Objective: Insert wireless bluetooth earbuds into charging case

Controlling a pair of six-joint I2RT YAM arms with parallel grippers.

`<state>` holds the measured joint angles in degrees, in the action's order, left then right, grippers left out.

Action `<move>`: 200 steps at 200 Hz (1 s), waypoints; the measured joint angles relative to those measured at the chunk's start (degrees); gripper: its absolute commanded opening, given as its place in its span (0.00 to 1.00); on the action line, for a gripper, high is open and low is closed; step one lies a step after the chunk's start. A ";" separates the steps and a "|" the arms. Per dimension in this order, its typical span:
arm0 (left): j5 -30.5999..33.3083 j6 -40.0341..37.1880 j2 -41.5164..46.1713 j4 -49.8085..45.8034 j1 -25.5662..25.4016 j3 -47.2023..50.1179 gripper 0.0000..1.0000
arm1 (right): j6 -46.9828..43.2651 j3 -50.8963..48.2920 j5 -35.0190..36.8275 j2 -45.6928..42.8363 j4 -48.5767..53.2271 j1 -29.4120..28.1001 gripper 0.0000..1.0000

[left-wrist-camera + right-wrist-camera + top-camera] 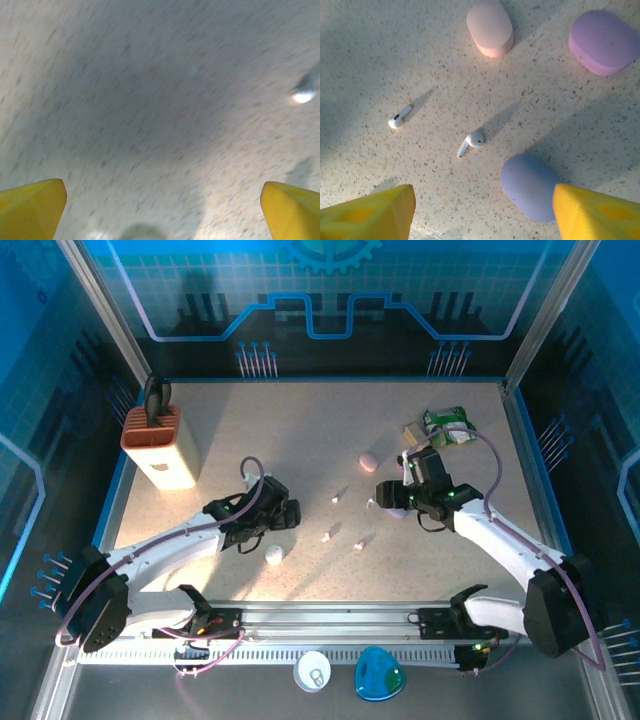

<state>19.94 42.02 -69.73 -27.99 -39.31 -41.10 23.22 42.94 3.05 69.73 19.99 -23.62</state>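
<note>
Two white earbuds (471, 142) are lying loose on the speckled table (380, 60) ahead of my right gripper (482, 200), the second one (400, 119) sitting off to the left of the first. I am holding that gripper's yellow fingers (370, 215) wide apart with nothing between them. A lilac case (530, 186) is resting just beside the right-hand finger, and a pink case (490, 26) and a purple case (604, 41) are lying farther off, all three looking closed. My left gripper (162, 200) is hanging spread even wider over bare table, gripping nothing; a blurred white speck (302, 95) is showing at its right, too smeared to name.

I am judging these buds to be very light, hard and glossy, so they are likely to skid or flip under a sloppy pinch. I am thinking the best hold is across the short stem close to the rounded head, closing gently and squarely so it is not squirting out sideways.
</note>
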 measured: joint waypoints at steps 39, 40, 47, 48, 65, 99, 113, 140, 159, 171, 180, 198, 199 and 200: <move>-2.27 9.73 -0.94 -8.55 -2.91 -0.02 0.99 | -0.83 1.88 0.00 2.08 0.02 -0.79 0.74; -2.25 9.84 -0.98 -8.68 -2.99 -0.02 0.99 | -0.83 1.90 0.00 2.08 0.00 -0.81 0.74; -2.71 11.02 -1.79 -9.79 -3.93 -0.02 0.99 | -0.90 2.08 -0.02 2.08 -0.09 -0.87 0.74; -2.73 11.13 -1.88 -9.90 -4.00 -0.02 0.99 | -0.92 2.08 0.00 2.08 -0.09 -0.87 0.74; -4.04 13.51 -4.00 -11.54 -5.51 -0.02 0.96 | -1.05 2.14 0.31 2.08 -0.35 -0.87 0.73; -6.60 15.54 -6.84 -11.41 -6.19 0.00 0.83 | -1.07 2.12 1.27 2.08 -0.57 -0.87 0.73; -7.43 15.19 -8.46 -10.88 -6.21 0.00 0.79 | -1.11 2.12 1.29 2.08 -0.57 -0.87 0.73; -8.81 14.78 -11.28 -10.16 -6.25 0.00 0.73 | -1.25 2.12 1.29 2.03 -0.57 -0.87 0.73; -9.40 14.67 -12.26 -9.44 -6.25 0.00 0.69 | -1.25 2.10 1.31 1.84 -0.55 -0.87 0.73; -9.77 14.67 -12.83 -9.05 -6.25 0.00 0.66 | -1.25 2.10 1.33 1.73 -0.57 -0.87 0.73; -9.99 14.64 -13.27 -8.79 -6.25 0.00 0.63 | -1.25 2.08 1.31 1.70 -0.61 -0.87 0.73; -9.90 14.51 -13.70 -9.01 -6.29 -0.02 0.58 | -1.22 2.05 1.27 1.68 -0.68 -0.87 0.73; -9.90 14.58 -13.70 -9.01 -6.29 -0.02 0.58 | -1.25 2.05 1.27 1.68 -0.66 -0.87 0.73; -9.88 14.51 -13.68 -9.05 -6.29 0.00 0.58 | -1.25 2.05 1.27 1.68 -0.66 -0.87 0.73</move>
<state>10.07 56.53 -83.42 -37.04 -45.60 -41.10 21.98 44.99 4.32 71.42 19.33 -24.49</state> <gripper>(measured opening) 0.599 0.731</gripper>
